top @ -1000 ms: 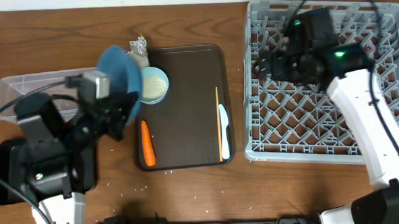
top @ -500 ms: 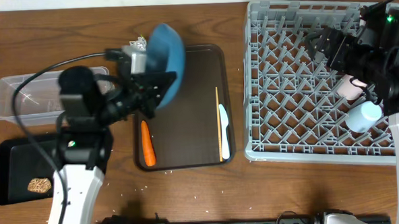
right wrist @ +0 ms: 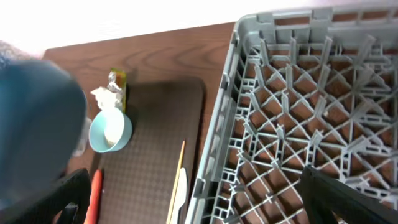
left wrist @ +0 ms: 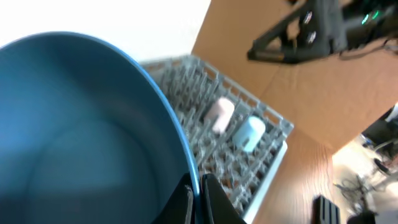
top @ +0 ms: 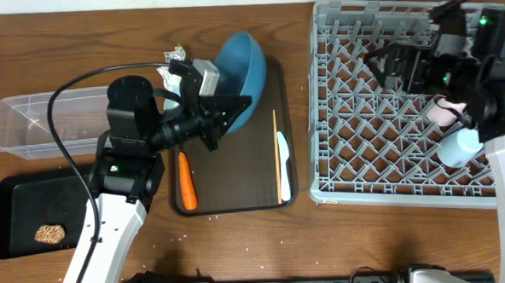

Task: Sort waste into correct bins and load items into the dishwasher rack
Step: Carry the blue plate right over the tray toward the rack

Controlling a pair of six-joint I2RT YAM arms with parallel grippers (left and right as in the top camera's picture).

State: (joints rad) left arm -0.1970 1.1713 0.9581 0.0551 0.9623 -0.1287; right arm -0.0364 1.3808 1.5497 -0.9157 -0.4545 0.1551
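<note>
Where the bench comes nearest the arms, the black tray lies at the left with the brown lump in its near part. Beyond it to the right sits the serving tray. The carrot lies along its left edge. The knife and chopstick lie side by side along its right edge, the chopstick on the left. Farther on, the left jaws are closed on the rim of the blue bowl, which is held up off the serving tray, tilted on edge over its far middle part. Left of that arm, the clear tub lies just beyond the black tray. On the serving tray's far left corner stands the smaller bowl. Just beyond it on the bench are the napkin and the wrapper. The rack fills the right side. The blue cup and, just beyond it, the pink cup lie in its right part. The right jaws hover over the rack's far part, spread wide and holding nothing.
</note>
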